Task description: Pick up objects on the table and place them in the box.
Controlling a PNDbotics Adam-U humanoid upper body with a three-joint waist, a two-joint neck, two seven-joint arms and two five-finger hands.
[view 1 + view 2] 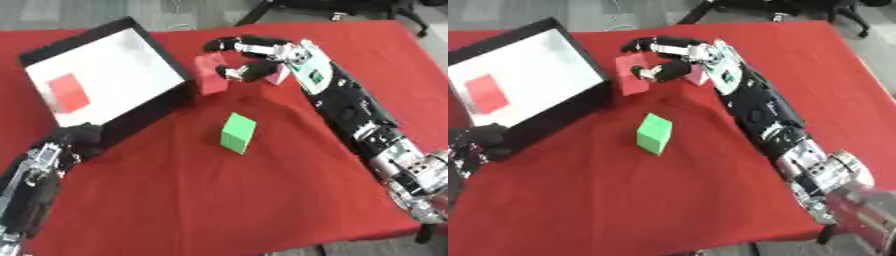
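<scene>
Red blocks (210, 74) x2: 1 by open right hand (262, 57), 1 in box (171, 61); green block (237, 132) x1.

the box (171, 54) lay at the table's (219, 200) far left with one block (68, 92) inside; a second block (210, 75) stood just right of it, a third (237, 132) nearer, mid-table.

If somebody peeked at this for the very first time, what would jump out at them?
Probably the robot's long right arm reaching across the red tablecloth, its right hand open beside a red block next to the black box. Then the bright green cube alone mid-table. The box already holds one red block, and the left hand rests at its near corner.
</scene>
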